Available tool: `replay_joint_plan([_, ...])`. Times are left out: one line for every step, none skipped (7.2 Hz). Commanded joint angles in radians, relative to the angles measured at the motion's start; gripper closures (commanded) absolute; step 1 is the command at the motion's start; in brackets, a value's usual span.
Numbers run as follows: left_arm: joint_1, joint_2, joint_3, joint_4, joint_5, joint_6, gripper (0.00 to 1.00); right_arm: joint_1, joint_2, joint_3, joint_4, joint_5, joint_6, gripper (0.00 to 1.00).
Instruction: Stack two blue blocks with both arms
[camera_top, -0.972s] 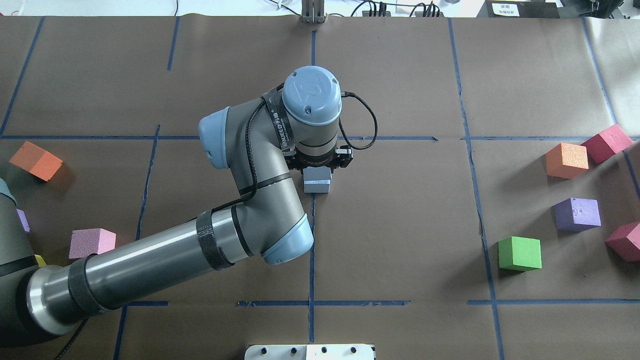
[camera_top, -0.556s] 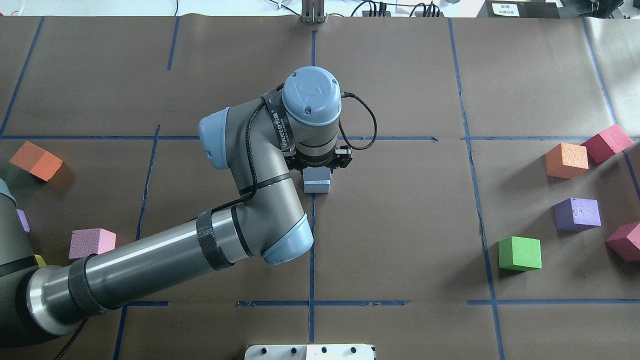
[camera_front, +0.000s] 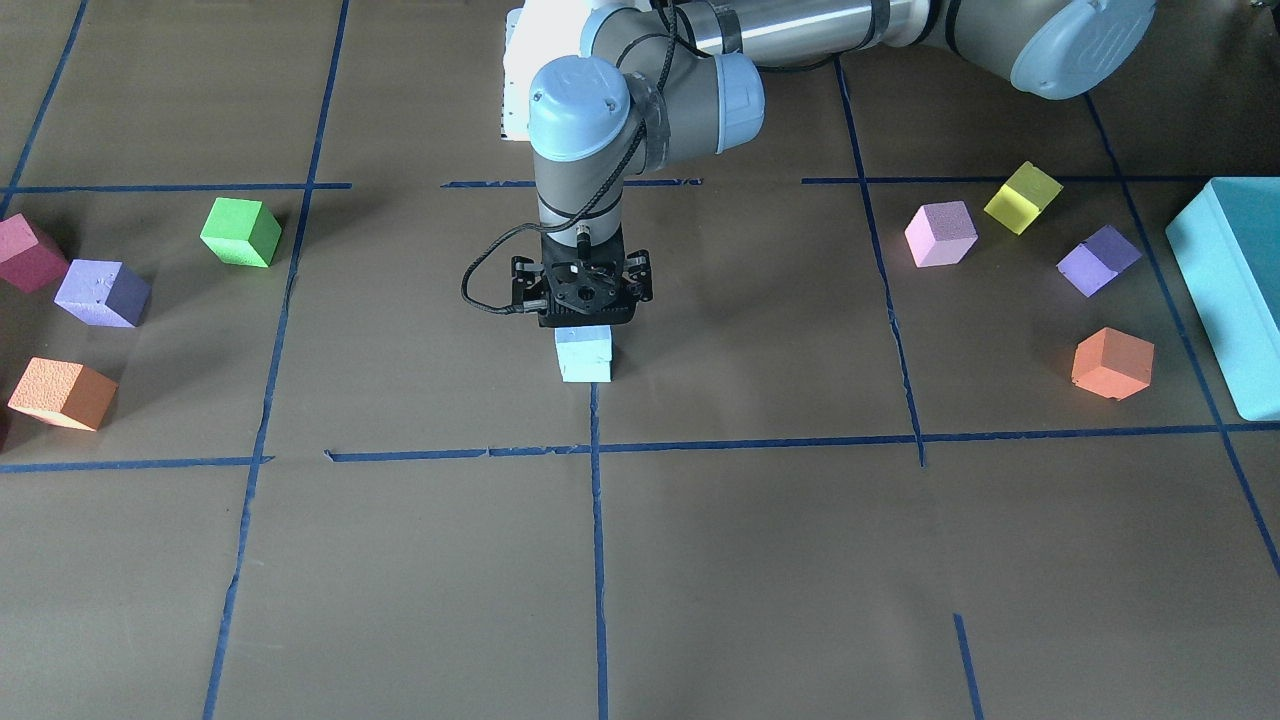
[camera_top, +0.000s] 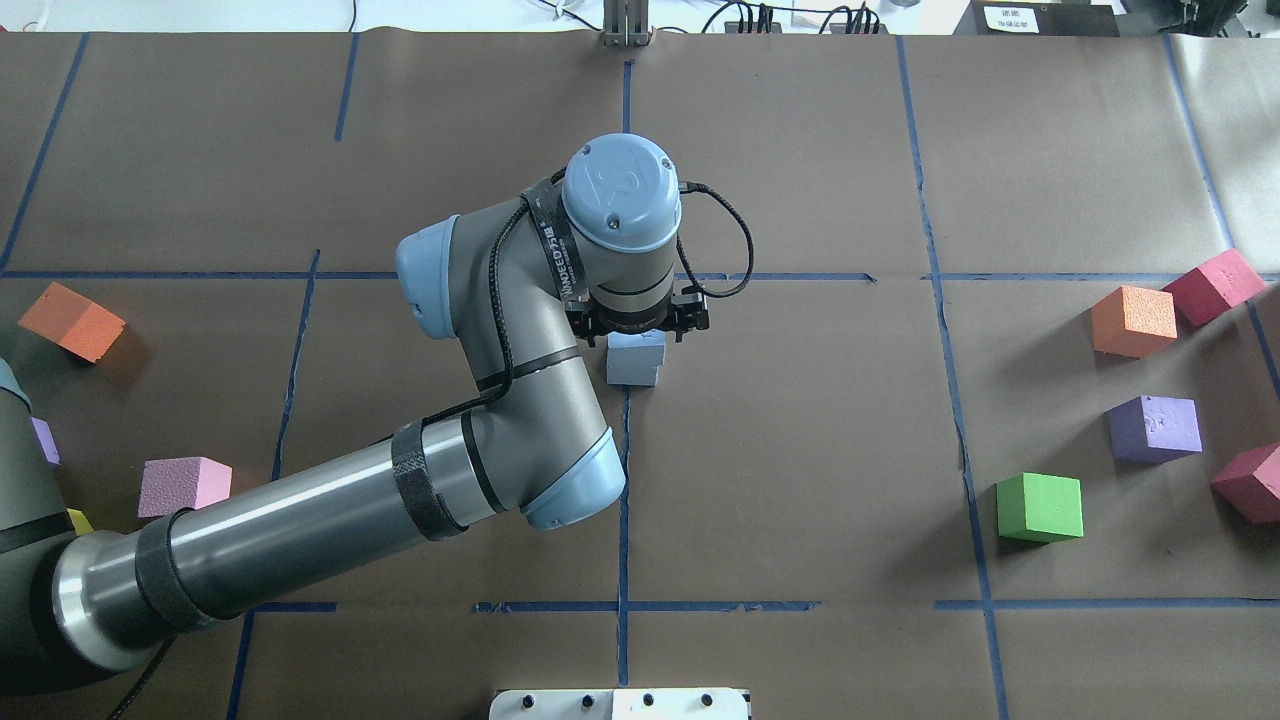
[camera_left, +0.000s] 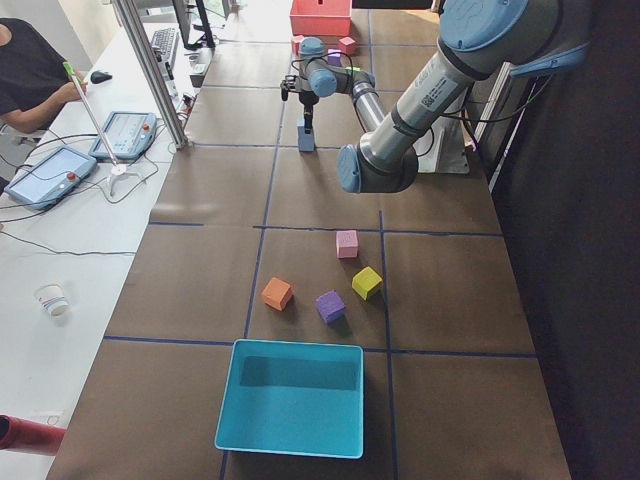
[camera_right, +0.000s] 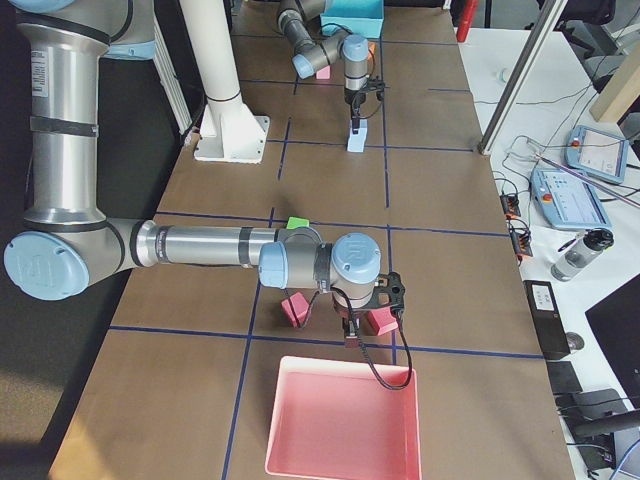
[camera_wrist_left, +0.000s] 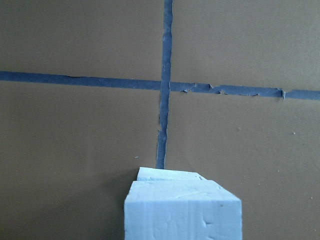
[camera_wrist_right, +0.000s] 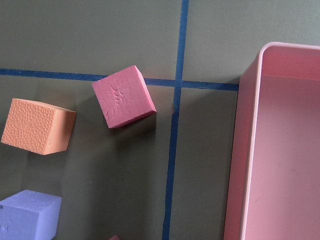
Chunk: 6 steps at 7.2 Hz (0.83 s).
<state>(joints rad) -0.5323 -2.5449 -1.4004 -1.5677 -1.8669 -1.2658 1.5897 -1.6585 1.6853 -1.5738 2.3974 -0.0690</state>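
Right gripper (camera_right: 352, 330) hangs over pink cube (camera_wrist_right: 123, 96), pink tray (camera_wrist_right: 250, 125) at its 3 o'clock (jaws out of shot, can't tell). Counter (camera_top: 800, 450) centre: upper blue block (camera_wrist_left: 182, 215) sits on lower blue block (camera_wrist_left: 167, 174), which peeks out at 11 o'clock. Left gripper (camera_front: 584, 320) directly over the stack; can't tell whether jaws pinch or stand spread.

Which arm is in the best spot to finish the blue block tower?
Left. The left tool sits right over the blue blocks mid-table; the right tool is far away, beside the pink tray.
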Motion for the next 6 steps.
replay_joint_plan([-0.008,-0.003,-0.032,0.009,-0.001,-0.003,0.00,0.001,0.000,0.001,0.000,0.000,-0.002,0.00])
replay_joint_plan([-0.038,-0.002,-0.092,0.050,-0.017,-0.003,0.00,0.001,0.000,0.001,0.000,0.000,-0.002,0.00])
replay_joint_plan([-0.050,0.003,-0.191,0.163,-0.026,0.009,0.00,0.001,-0.001,-0.004,0.000,0.000,-0.002,0.00])
replay_joint_plan([-0.084,0.023,-0.274,0.240,-0.070,0.011,0.00,0.001,-0.015,-0.010,0.000,-0.001,-0.006,0.00])
replay_joint_plan([-0.134,0.090,-0.379,0.265,-0.137,0.017,0.00,0.001,-0.017,-0.013,0.001,-0.001,-0.008,0.00])
replay_joint_plan([-0.184,0.168,-0.488,0.328,-0.197,0.111,0.00,0.001,-0.012,-0.010,0.002,-0.003,-0.003,0.00])
